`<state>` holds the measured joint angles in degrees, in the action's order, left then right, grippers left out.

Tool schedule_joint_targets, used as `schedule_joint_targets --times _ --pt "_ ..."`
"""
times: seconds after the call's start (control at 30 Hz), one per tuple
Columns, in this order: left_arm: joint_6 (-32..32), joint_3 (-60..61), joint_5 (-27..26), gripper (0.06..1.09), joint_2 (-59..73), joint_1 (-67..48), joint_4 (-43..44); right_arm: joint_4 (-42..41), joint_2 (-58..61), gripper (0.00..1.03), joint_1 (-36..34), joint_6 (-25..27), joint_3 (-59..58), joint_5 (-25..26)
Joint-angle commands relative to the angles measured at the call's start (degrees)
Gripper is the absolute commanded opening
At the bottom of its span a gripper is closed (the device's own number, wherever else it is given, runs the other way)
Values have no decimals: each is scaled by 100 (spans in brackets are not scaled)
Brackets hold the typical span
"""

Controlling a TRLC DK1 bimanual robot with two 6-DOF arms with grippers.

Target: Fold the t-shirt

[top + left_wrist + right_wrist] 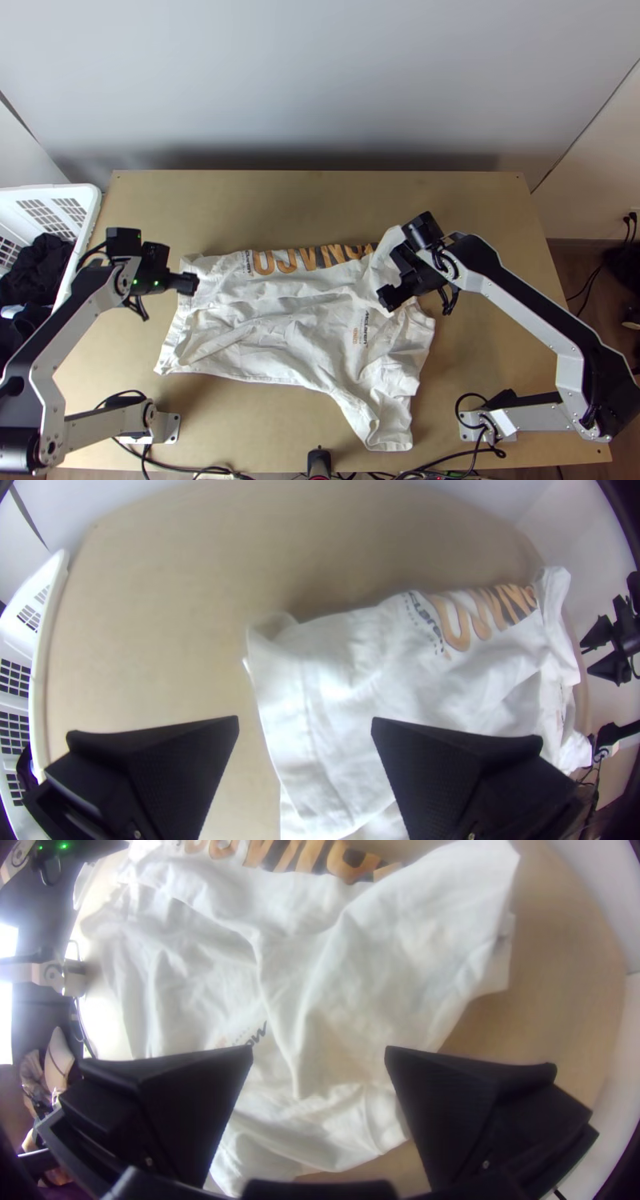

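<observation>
white t-shirt [272, 320] on table [336, 204], wrinkled, partly spread, part bunched. big lettering [304, 258] along its 12 o'clock edge, narrow end trailing to 5 o'clock. left pincer [178, 268] wide open, nothing gripped, at shirt's 10 o'clock corner. right pincer [398, 270] also wide open, no cloth gripped, over shirt's 2 o'clock part. white basket [90, 216] at table's 9 o'clock side, dark cloth [36, 268] inside.

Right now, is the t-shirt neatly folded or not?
Not neatly folded: the t-shirt lies wrinkled, its far edge turned over so only part of the large lettering shows, one end trailing nearer the bases.
</observation>
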<state>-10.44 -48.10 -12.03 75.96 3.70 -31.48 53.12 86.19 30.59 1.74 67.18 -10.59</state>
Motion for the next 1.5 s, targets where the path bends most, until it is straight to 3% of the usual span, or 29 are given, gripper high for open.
schedule_joint_targets --times 0.0,0.3,0.33,0.6,0.73,1.47 --pt "367 -350 -1 103 621 -63 459 5 -32 92 17 -7 -47 4" --pt "516 -745 8 102 1201 -116 521 5 -85 92 -9 -7 -100 4" --pt "516 -771 8 98 1237 -116 521 5 -85 92 -9 -7 -100 4" --pt "437 -842 -27 45 1377 -230 485 -4 -50 92 -18 -7 -64 4" --pt "481 -877 -36 9 1412 -247 512 -4 -41 92 -27 -7 -56 4" --pt "349 -2125 245 9 2450 297 1206 -13 -6 92 -44 -7 -38 4"
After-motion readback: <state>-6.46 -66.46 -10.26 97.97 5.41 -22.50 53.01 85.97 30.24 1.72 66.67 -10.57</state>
